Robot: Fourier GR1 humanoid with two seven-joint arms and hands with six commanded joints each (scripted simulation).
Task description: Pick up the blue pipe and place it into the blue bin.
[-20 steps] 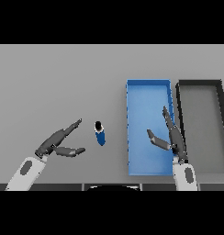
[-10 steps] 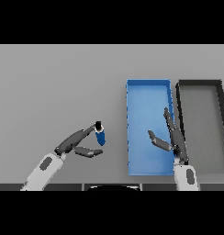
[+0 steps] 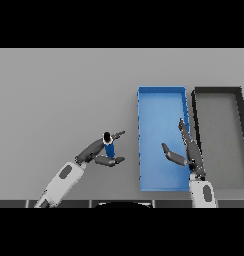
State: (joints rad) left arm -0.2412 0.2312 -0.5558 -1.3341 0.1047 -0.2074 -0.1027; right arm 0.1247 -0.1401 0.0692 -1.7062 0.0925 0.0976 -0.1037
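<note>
A short blue pipe (image 3: 109,145) with a dark top stands upright on the grey table, left of the blue bin (image 3: 161,93). My left hand (image 3: 96,150) has its fingers on the pipe's far side and its thumb on the near side, bracketing it without being curled tight. My right hand (image 3: 190,152) hovers open over the bin's right wall, fingers straight and pointing away from me, thumb stretched left over the bin floor.
A dark grey bin (image 3: 217,92) sits right beside the blue bin on its right. Both bins reach almost to the table's near edge.
My left hand has moved right and forward, from well left of the pipe to around it. The pipe and my right hand have barely moved.
</note>
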